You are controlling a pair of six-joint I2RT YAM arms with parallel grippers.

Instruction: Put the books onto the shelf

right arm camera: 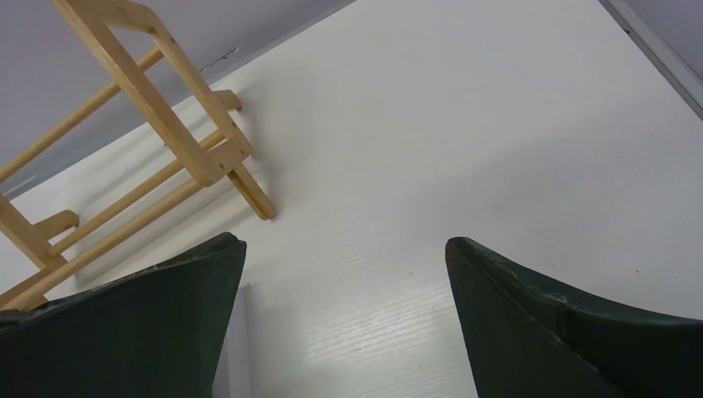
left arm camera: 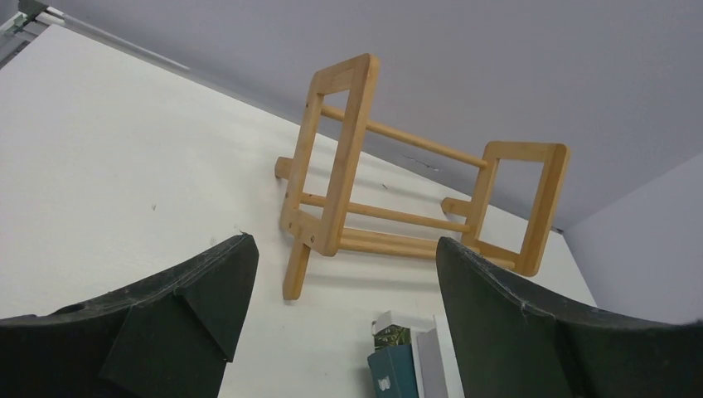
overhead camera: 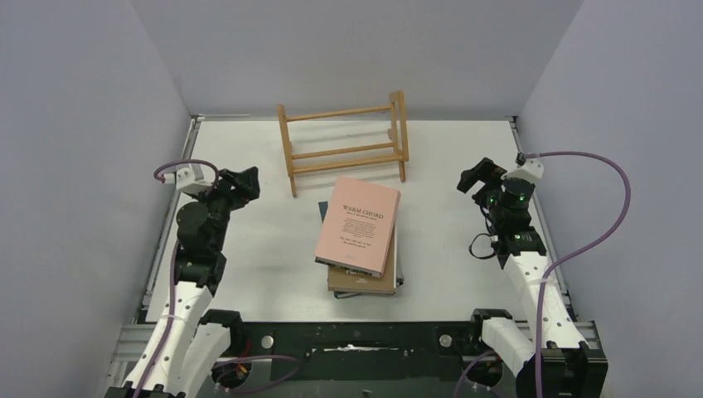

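I see the left gripper (overhead camera: 239, 182) and right gripper (overhead camera: 479, 176) both with jaws spread wide, each well apart from the books (overhead camera: 360, 245). They lie stacked flat between the arms, pink Warm Chord (overhead camera: 358, 220) on top, just in front of the shelf (overhead camera: 344, 150).

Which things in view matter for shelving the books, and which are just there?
Job: book stack, pink "Warm Chord" book on top; wooden book rack.
Just there: purple cables; white table.
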